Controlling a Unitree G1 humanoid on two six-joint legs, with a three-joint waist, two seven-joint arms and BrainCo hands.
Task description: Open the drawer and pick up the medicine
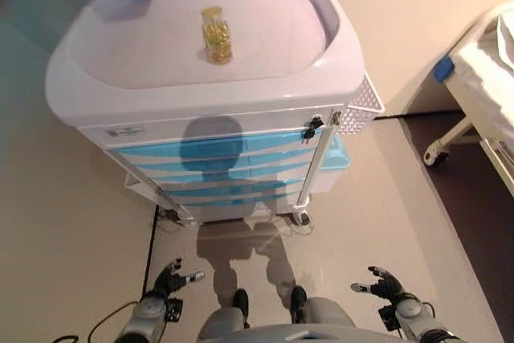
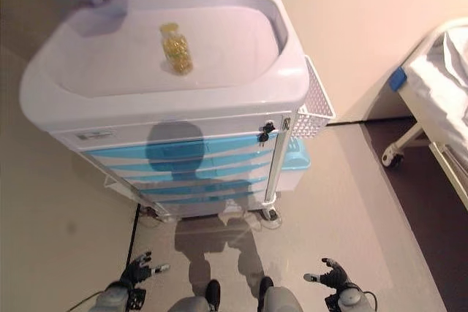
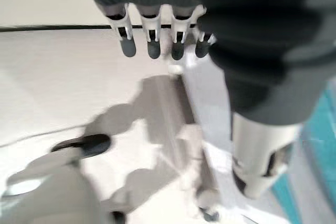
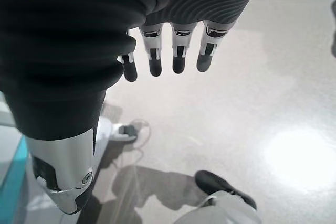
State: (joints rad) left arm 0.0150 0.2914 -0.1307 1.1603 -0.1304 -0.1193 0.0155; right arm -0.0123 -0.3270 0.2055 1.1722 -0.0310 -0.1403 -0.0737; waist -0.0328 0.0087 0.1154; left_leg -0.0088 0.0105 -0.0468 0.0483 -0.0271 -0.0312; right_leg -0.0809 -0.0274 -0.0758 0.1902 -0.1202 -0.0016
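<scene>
White plastic cart (image 1: 120,94) is filling the upper half of the frame, its blue drawers (image 1: 233,168) all sitting closed. Yellow medicine bottle (image 1: 216,35) is standing on the cart's top surface, not inside. Left hand (image 1: 171,279) and right hand (image 1: 384,285) are hanging low at the robot's sides, fingers spread and holding nothing. Nothing is begun; next, a hand needs raising to a drawer front.

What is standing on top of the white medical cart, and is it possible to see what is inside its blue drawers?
On the cart's top tray stands one small clear bottle with yellow contents. The blue drawers are all closed, so their contents are hidden.
</scene>
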